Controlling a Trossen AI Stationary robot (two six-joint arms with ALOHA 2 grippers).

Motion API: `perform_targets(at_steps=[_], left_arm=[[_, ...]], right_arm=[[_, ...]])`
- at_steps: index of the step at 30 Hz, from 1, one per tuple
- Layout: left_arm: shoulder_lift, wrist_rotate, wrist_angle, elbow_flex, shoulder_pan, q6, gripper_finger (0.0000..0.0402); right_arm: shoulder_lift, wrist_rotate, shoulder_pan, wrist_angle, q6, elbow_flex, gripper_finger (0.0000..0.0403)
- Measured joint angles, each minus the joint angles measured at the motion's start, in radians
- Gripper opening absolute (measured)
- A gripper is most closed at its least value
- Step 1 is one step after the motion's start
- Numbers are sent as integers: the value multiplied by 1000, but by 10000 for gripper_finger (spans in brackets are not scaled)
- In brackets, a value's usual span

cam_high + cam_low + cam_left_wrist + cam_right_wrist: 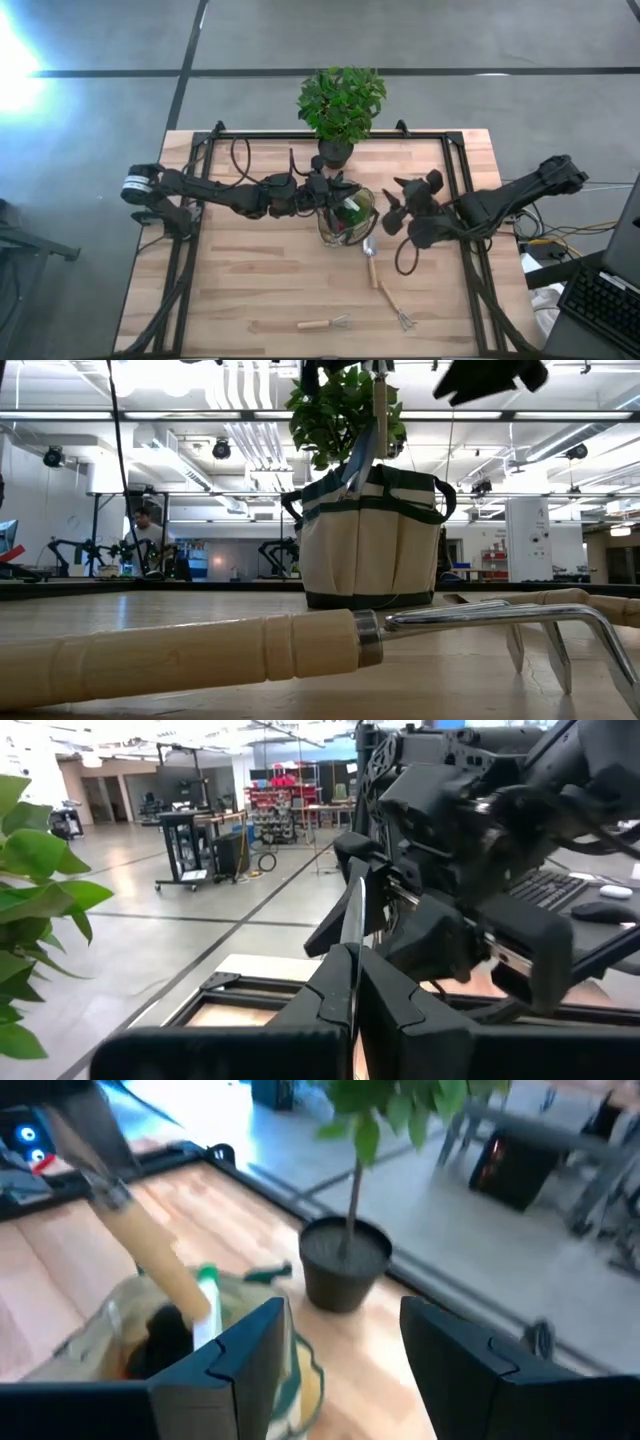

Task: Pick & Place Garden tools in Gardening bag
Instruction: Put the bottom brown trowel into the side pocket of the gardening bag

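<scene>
Khaki bag (370,540), dark green trim; pale wood handle (180,655), silver tines (520,625).

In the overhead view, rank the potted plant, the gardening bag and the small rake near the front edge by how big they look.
1. Potted plant, largest.
2. Gardening bag.
3. Small rake, smallest.
The table sits at one depth from this camera, so nearness hardly distorts the order, though the plant's leaves stand higher.

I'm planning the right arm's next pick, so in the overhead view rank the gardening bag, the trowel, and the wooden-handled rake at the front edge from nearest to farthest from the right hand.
1. Silver trowel, just front-left of the open right hand.
2. Olive-khaki fabric gardening bag, to its left; close to the trowel's distance.
3. Wooden-handled rake, at the table's front edge.
</scene>
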Motion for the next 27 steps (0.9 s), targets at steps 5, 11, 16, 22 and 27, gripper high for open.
perform_targets(at_steps=[5,11,16,22,27], left_arm=[[-5,0,-12,0,-5,2,5],[-30,0,-89,0,-12,4,5],[-75,0,-155,0,-40,5,5],[-146,15,-217,-22,-97,30,5],[-225,8,-203,-109,-123,12,5]], right_arm=[[-21,-78,0,-143,167,0,179],[-20,-143,0,-201,228,-1,163],[-20,-153,0,-203,240,-12,149],[-20,-154,0,-203,243,-19,136],[-20,-156,0,-202,243,-21,132]])
